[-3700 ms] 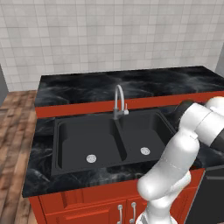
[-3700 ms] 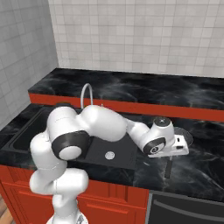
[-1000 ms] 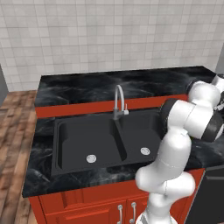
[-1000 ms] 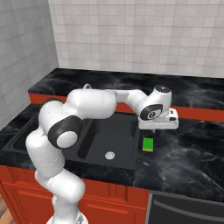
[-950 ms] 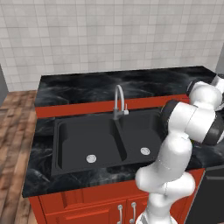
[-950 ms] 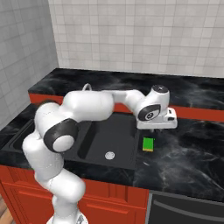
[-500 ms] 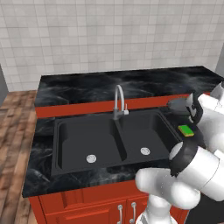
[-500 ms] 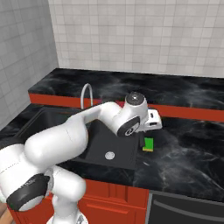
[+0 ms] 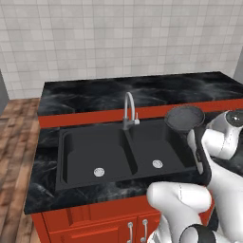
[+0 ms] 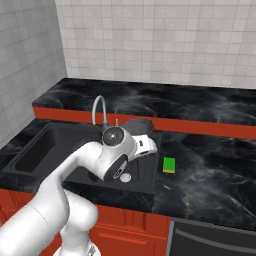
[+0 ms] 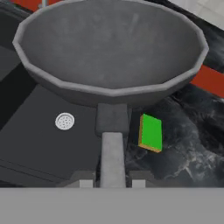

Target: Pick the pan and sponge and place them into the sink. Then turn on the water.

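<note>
My gripper [image 11: 113, 180] is shut on the thin handle of the dark grey pan [image 11: 111, 48]. The pan [image 10: 136, 125] hangs in the air over the right basin's right edge, with the gripper [image 10: 146, 146] just beside it. From the other side the pan [image 9: 184, 117] floats above the black double sink [image 9: 95, 149]. The green sponge [image 10: 169, 164] lies flat on the counter right of the sink [image 10: 45, 145]. Below the pan I see the sponge [image 11: 151, 132] and the right basin's drain [image 11: 64, 121]. No water comes from the faucet [image 9: 128, 107].
Black marble counter [image 10: 210, 175] runs around the sink, with a red ledge and a tiled wall behind it. The curved silver faucet [image 10: 99, 107] stands at the sink's back middle, left of the pan. My white arm [image 10: 90, 165] arches over the right basin.
The arm has swung left with the pan, from above the counter by the sponge to over the right basin's edge. The sponge has stayed where it was.
</note>
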